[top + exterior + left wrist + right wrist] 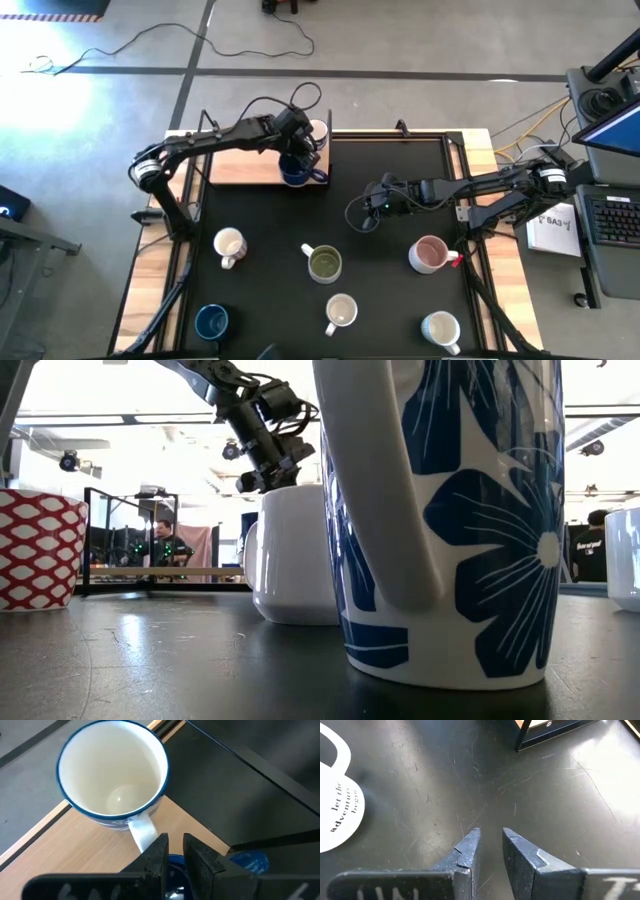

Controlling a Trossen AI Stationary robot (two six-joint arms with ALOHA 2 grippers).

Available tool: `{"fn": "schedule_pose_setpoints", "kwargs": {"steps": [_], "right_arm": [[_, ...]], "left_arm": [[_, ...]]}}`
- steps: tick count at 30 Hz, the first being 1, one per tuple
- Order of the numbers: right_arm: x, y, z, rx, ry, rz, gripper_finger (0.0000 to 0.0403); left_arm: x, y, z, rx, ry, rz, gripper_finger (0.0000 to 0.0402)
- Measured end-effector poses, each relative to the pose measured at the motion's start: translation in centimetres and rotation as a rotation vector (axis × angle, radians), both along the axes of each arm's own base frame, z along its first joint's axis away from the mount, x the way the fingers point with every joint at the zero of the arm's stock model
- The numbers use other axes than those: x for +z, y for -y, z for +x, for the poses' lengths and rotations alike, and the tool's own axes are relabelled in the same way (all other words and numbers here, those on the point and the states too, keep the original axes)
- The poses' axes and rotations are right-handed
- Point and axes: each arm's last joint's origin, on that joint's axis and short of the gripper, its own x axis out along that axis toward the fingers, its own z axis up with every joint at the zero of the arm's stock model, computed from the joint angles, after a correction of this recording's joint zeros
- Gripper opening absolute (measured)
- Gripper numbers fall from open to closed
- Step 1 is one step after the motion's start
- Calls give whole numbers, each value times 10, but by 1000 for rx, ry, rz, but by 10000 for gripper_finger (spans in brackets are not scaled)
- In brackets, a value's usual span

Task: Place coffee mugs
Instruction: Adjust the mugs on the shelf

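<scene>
Already two mugs are sitting on the light wooden board: the left gripper is parted at the dark-blue ceramic mug's rim beside the blue-rimmed white mug; the right gripper is idling, slightly parted and empty, over the black mat, six mugs waiting.

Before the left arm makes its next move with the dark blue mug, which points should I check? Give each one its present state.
1. Left gripper parted at the dark blue mug rim: ok.
2. Dark blue mug over the wooden board: ok.
3. Mug bottom resting on the board: cannot tell.
4. Space from the blue-rimmed white mug: not ok, very close.
5. Right gripper away, over bare mat: ok.
</scene>
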Motion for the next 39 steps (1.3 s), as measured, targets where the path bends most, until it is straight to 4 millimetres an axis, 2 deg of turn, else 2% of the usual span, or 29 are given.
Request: {"fn": "schedule_pose_setpoints", "kwargs": {"steps": [23, 34, 39], "right_arm": [[0, 0, 0, 9, -2, -7, 68], [0, 0, 0, 11, -10, -8, 68], [0, 0, -1, 11, -10, -8, 68]], "left_arm": [[0, 0, 4, 21, 37, -9, 40], [-16, -1, 12, 18, 2, -28, 40], [-15, -2, 12, 16, -2, -10, 40]]}}
